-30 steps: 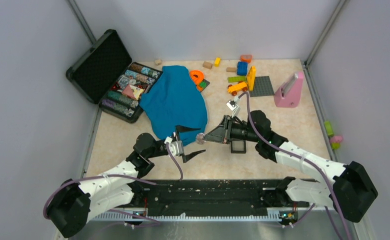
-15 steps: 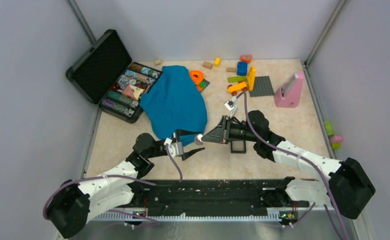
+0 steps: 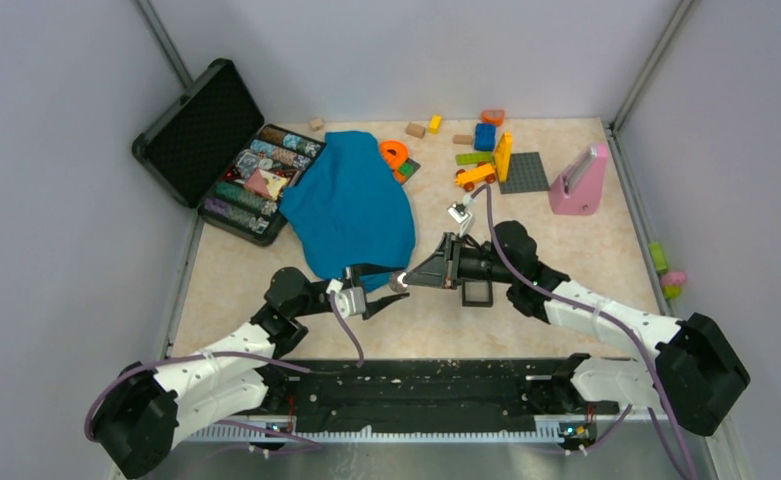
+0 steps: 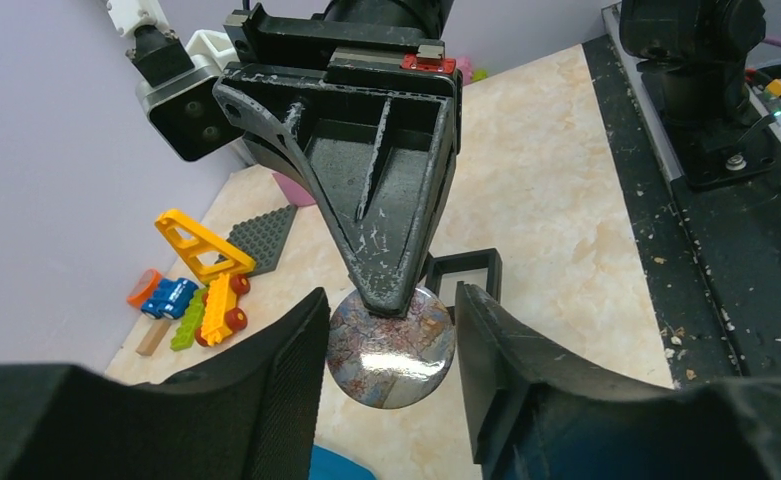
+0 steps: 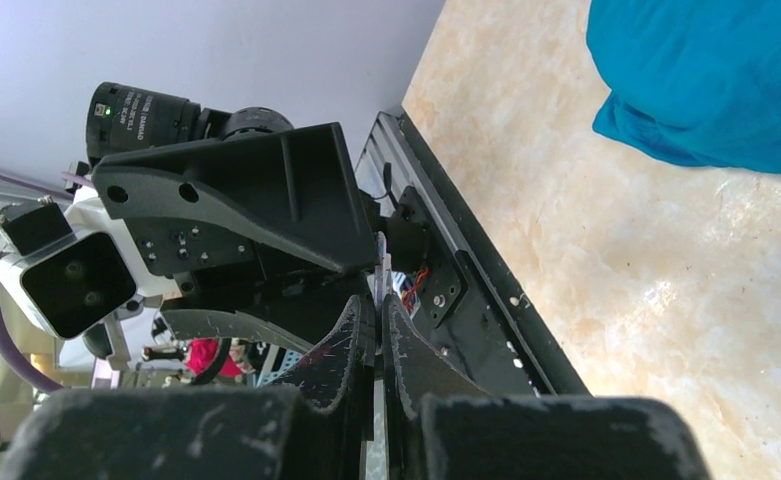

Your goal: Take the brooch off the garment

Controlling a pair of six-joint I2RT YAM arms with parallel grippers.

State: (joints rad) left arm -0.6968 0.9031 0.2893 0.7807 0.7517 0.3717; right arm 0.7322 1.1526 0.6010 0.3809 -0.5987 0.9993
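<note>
**pinfan:** Brooch is off the fabric. It's a round disc held just past the near edge of the teal garment. The right gripper has it by the rim, tips squeezed together on it.

**yamguy:** And the left gripper?

**pinfan:** Its fingers sit either side of the disc, right at its rim. Can't tell if they're actually gripping it. A small black frame lies right of the garment's near edge. The open case sits against its far-left side.
</note>
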